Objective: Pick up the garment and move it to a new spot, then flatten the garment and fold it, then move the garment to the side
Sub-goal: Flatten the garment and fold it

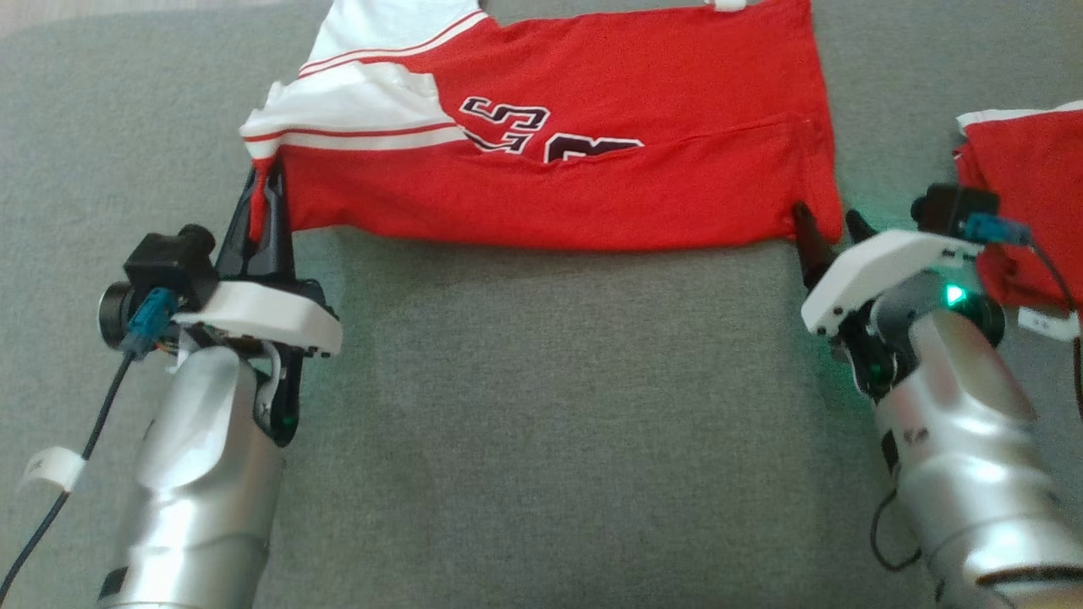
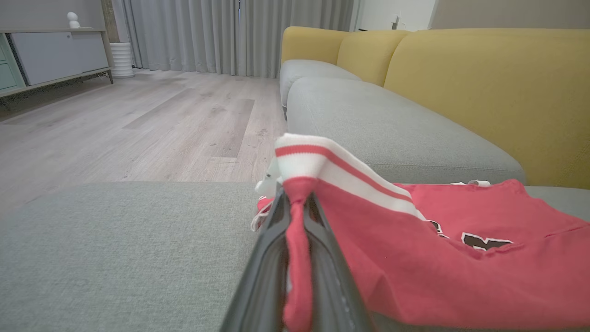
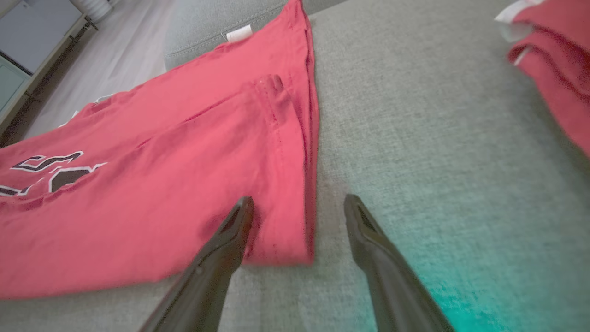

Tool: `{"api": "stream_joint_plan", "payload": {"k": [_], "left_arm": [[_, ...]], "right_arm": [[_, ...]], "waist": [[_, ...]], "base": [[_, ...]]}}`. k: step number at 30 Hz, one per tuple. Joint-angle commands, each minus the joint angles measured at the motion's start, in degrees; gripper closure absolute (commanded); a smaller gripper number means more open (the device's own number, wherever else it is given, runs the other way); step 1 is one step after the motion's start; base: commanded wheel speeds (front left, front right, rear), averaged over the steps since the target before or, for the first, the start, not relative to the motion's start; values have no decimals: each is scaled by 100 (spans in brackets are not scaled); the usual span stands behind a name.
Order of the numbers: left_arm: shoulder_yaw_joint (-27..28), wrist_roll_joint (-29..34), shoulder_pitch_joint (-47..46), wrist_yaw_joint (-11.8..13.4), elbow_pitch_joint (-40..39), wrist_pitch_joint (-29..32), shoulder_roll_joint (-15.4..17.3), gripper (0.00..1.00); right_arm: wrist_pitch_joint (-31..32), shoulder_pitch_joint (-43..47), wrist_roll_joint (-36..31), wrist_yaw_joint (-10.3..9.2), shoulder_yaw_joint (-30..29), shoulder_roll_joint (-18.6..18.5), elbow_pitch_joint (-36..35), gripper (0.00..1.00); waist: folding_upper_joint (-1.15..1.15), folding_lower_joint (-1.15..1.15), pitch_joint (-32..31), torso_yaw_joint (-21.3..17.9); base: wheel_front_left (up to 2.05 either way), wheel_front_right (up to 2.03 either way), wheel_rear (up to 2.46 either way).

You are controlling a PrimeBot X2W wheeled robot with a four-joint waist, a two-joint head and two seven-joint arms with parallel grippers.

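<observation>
A grey woven sofa cushion [image 1: 541, 406] carried a red-and-white jersey [image 1: 592, 169]; right of the jersey lay a red folded garment [image 1: 1032, 194].

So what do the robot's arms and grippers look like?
The left arm and right arm are shiny silver tubes. Each wrist carries a white angular shell and a black camera with a blue plug and black cable. The left gripper and right gripper each have two long, dark, tapering fingers. A green light glows on the right wrist; a white tag hangs on the left cable.
</observation>
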Motion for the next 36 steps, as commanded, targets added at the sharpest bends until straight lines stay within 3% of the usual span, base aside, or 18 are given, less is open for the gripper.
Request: {"api": "stream_joint_plan", "payload": {"k": [1,4,5,6,19,28,36], "left_arm": [[97,54,-70,-18,-229,-61,129,100],[66,68,-43,-23,-239,-62,106,100],[60,69,-36,-24,-229,-62,103,100],[61,69,-28,-24,-217,-62,106,100],[256,-18,503,27,-68,-62,330,100],[251,-87,1075,36,-132,-60,346,100],[156,-202,1917,18,-392,145,343,100]], "right_arm": [[11,-268,48,19,141,85,90,0],[-47,-507,98,19,329,86,541,0],[-84,-568,103,19,411,86,660,56],[-158,-624,75,19,495,86,754,100],[-1289,-566,-114,19,835,86,1208,100],[-1189,39,219,19,1052,-11,834,100],[-521,955,781,19,1340,-339,-112,100]], "waist": [[0,0,40,56],[0,0,61,119],[0,0,61,135],[0,0,58,149],[0,0,-524,-49],[0,0,-1087,-193],[0,0,-1553,-352]], "base": [[0,0,0],[0,0,0],[0,0,0],[0,0,0],[0,0,0],[0,0,0],[0,0,0]]}}
